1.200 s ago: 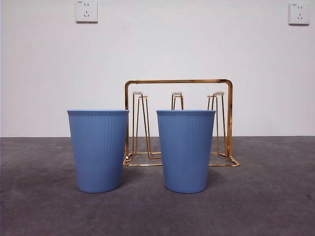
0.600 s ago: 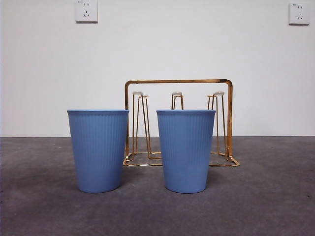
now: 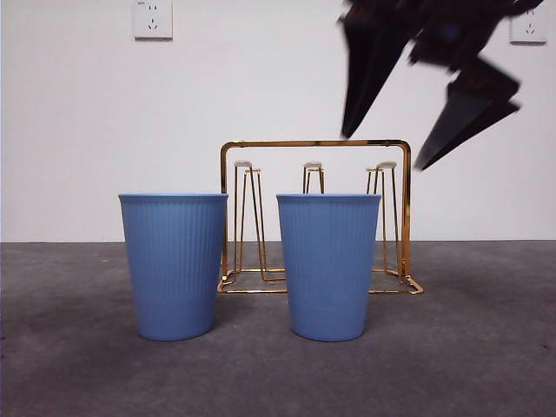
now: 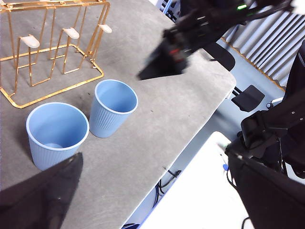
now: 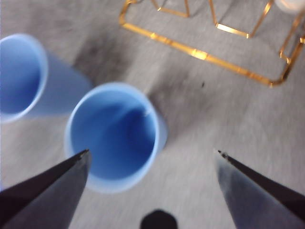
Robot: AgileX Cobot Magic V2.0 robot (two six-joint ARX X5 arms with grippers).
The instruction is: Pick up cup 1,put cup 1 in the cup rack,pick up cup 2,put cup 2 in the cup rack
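Grey felt tabletop [image 3: 486,347], white wall: right gripper [image 3: 417,148] has just dropped into front view, jaws spread, empty (blurred), above the nearer ribbed blue plastic cup [image 3: 328,265]. Both cups, the other [image 3: 174,265] included, stand upright before the empty gold wire cup rack [image 3: 314,217], so first pickup looks imminent; left gripper [image 4: 143,191] waits, open.

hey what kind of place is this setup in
Probably a robotics lab or test room, not a kitchen: a plain white wall with sockets, a bare grey table, and a staged cup rack with two blue cups.
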